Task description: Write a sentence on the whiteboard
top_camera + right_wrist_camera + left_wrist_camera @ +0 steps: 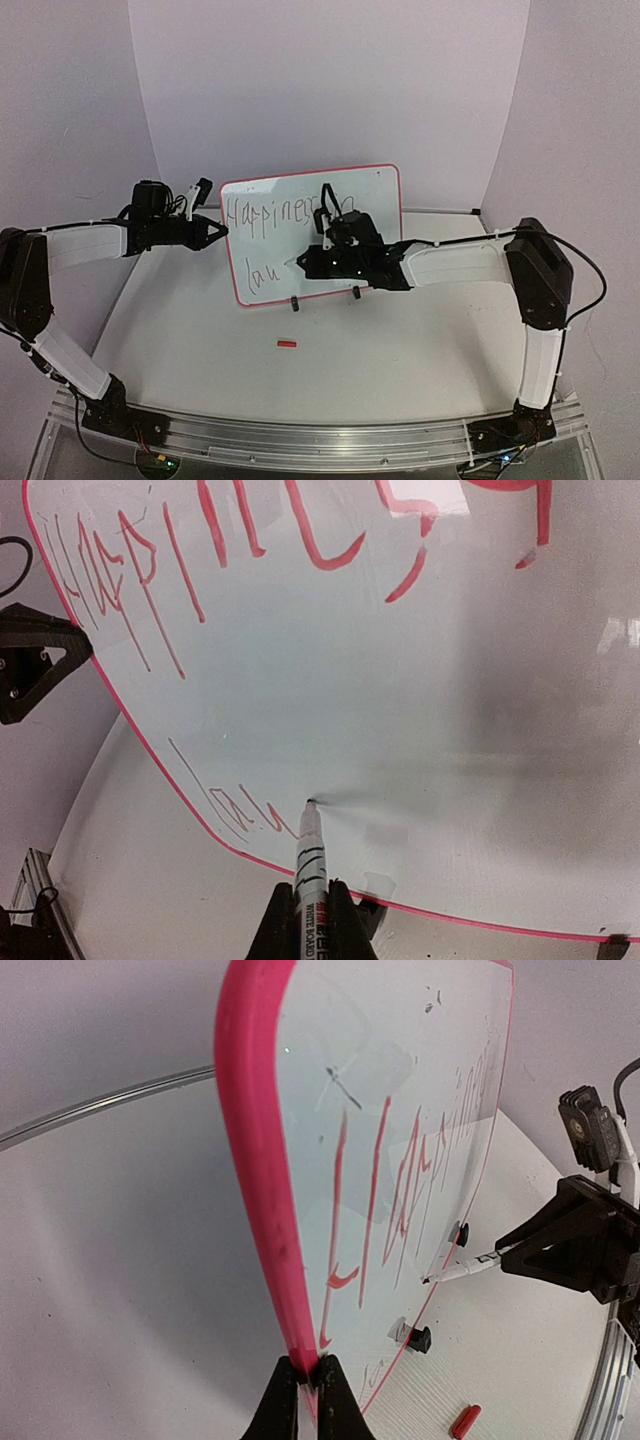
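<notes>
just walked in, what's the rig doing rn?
The left gripper pinches the left edge of the whiteboard, holding it upright on the table. The right gripper holds a marker with its tip on the board, partway through the sentence: "Happiness" is on the top line, and the second line reads "lau" so far. A red cap lies on the table in front of the board.

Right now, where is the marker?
In the right wrist view, the marker is held in the right pincer, its tip on the board's lower left, just after the letters "lau".
</notes>
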Action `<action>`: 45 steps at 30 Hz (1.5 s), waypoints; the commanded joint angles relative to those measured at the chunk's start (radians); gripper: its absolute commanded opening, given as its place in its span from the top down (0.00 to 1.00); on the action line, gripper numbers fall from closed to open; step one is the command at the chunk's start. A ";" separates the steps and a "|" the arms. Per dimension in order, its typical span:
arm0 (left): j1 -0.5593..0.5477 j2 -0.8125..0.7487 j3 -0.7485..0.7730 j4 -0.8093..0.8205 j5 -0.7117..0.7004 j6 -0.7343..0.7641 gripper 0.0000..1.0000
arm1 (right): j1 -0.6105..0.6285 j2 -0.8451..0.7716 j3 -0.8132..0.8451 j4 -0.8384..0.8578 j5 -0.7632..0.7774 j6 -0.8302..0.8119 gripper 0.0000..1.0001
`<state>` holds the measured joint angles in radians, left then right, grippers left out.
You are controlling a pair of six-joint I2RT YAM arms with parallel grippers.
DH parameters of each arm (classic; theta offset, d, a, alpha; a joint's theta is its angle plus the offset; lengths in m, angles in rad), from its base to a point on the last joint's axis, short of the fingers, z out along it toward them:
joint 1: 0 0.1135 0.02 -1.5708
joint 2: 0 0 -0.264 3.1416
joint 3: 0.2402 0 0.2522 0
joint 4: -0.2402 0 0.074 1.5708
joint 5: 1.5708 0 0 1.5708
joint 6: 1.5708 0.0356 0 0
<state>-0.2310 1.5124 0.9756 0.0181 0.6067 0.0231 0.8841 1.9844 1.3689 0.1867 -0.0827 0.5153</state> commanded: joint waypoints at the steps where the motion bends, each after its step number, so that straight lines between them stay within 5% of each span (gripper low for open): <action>1: 0.000 -0.003 0.019 0.006 -0.029 0.047 1.00 | -0.005 0.022 0.055 0.026 0.001 -0.001 1.00; 45: 0.000 0.014 0.030 0.006 -0.028 0.049 1.00 | -0.008 -0.027 0.058 0.013 0.041 -0.042 1.00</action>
<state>-0.2306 1.5185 0.9764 0.0248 0.6071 0.0227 0.8858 2.0029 1.3853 0.1797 -0.0871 0.4932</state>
